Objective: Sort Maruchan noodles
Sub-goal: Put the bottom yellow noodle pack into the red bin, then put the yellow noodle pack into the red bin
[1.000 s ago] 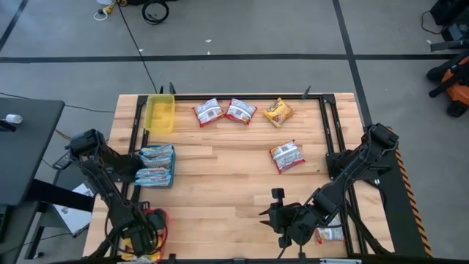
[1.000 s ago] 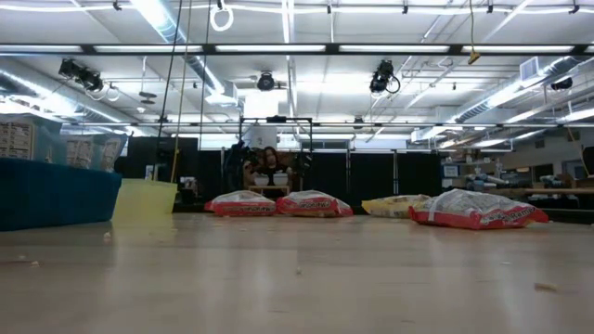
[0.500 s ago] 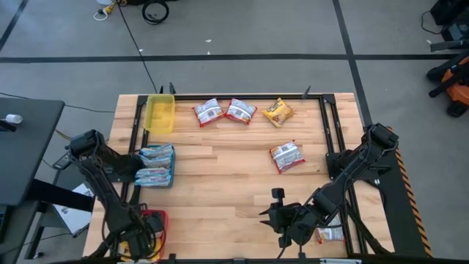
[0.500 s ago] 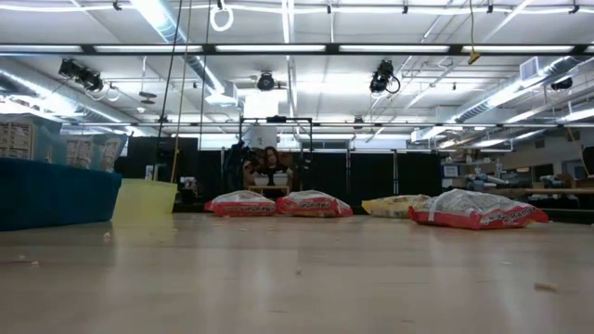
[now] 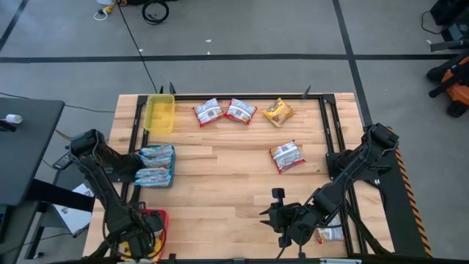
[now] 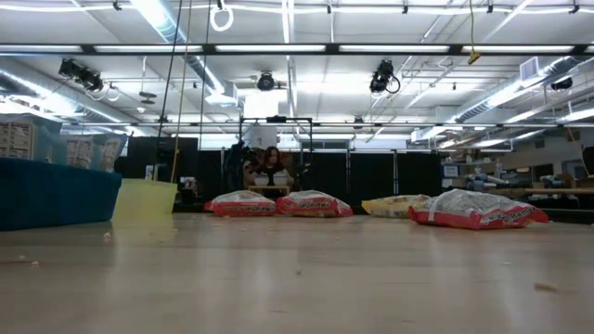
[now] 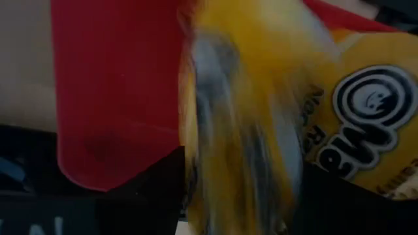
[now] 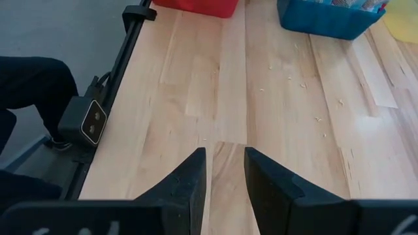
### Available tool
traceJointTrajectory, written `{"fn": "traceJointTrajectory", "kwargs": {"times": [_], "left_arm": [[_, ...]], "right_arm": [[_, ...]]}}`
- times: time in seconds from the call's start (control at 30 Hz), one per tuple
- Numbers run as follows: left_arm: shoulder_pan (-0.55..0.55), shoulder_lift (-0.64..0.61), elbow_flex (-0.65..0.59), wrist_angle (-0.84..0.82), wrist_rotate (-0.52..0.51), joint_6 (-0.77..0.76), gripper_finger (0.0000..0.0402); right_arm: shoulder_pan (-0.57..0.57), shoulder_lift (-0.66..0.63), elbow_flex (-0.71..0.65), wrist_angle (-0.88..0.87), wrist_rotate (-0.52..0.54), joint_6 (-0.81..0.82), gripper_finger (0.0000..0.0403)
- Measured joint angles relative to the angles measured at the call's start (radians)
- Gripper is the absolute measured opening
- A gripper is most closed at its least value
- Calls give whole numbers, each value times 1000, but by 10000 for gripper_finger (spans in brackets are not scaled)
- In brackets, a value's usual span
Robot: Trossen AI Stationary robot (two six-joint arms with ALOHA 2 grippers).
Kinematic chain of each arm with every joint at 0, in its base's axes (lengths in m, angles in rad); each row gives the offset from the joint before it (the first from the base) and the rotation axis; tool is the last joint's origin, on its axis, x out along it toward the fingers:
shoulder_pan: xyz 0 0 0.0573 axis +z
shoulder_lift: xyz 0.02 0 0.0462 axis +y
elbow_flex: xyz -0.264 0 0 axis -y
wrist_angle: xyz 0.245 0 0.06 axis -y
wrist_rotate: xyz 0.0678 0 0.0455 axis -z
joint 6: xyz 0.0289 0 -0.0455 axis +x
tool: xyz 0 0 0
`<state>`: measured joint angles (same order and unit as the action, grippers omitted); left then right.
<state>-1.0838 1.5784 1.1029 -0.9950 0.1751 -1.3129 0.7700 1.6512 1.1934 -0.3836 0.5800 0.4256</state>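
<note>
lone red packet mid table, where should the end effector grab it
Probably from straight above, pinching the puffed middle of the red packet across its shorter width. It lies flat and slightly angled on the table, apart from the others, so its sides are free.

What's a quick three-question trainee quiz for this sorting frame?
1. True or false: the yellow tray holds noodle packets.
2. How many red-and-white packets lie loose on the wooden tabletop?
3. The pale blue packets sit in: A) the yellow tray, B) the blue tray, C) neither.
Key: 1 false; 2 four; 3 B.
</note>
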Motion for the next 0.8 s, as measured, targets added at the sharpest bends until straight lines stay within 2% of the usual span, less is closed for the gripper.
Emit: {"fn": "traceJointTrajectory", "kwargs": {"times": [0.27,0.33,0.5,0.6,0.67,0.73,0.8], "left_arm": [[48,0,-11,41,107,-16,230],[64,0,-9,29,143,7,236],[115,-1,46,-7,149,102,246],[152,-3,106,-101,123,169,243],[172,-3,136,-205,58,218,235],[191,-3,142,-305,-18,250,226],[216,-4,121,-351,-40,273,216]], "right_arm": [[0,0,0,-23,-6,1,110],[0,0,0,-27,-2,-2,110],[0,0,0,-33,0,-2,110],[0,0,0,-34,0,-2,110],[0,0,0,-34,1,-1,110],[0,0,0,-34,1,3,110],[0,0,0,-34,3,21,110]]}}
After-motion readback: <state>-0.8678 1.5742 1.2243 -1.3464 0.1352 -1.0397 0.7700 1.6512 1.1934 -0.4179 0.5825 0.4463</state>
